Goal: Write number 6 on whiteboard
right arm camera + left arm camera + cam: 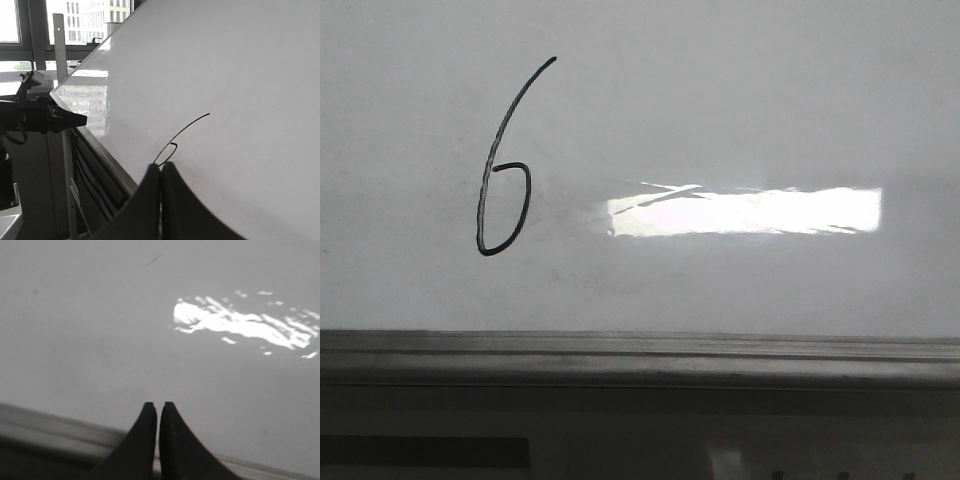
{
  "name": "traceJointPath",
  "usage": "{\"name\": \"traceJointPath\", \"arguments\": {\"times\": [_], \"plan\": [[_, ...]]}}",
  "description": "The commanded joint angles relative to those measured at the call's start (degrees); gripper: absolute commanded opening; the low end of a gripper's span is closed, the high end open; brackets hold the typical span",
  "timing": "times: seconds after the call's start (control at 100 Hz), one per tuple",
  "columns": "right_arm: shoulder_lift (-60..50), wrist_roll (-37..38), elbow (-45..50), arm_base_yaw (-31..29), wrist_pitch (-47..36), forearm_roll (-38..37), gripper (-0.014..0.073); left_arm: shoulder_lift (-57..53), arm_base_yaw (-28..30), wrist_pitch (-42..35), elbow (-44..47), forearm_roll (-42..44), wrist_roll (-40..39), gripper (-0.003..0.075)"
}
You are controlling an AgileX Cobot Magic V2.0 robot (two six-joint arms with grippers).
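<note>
The whiteboard fills the front view. On its left part stands the number 6, a thin black slanted stroke with a closed loop at the bottom. In the right wrist view the number 6 lies just beyond my right gripper, whose fingers are shut with nothing visible between them. My left gripper is also shut and holds nothing visible, with its tips over bare whiteboard near the rail. Neither gripper shows in the front view.
A grey metal rail runs along the board's lower edge. A bright glare patch lies right of the digit. In the right wrist view a black arm part sits past the board's corner, before windows.
</note>
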Motion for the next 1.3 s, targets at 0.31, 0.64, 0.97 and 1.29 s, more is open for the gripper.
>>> {"name": "traceJointPath", "arguments": {"times": [0.31, 0.64, 0.97, 1.29], "plan": [[-0.6, -0.2, -1.5, 0.0, -4.3, -0.5, -0.0064, -1.5, 1.4, -2.1, 1.3, -0.4, 0.0, -0.0020], [-0.6, -0.2, -1.5, 0.0, -4.3, -0.5, -0.0064, -1.5, 1.4, -2.1, 1.3, -0.4, 0.0, -0.0020], [-0.6, -0.2, -1.1, 0.0, -4.5, -0.5, -0.0064, -1.5, 1.4, -2.1, 1.3, -0.4, 0.0, -0.0020], [-0.4, -0.2, 13.5, -9.6, -25.5, -1.1, -0.0064, -1.5, 1.4, -2.1, 1.3, -0.4, 0.0, -0.0020]]}}
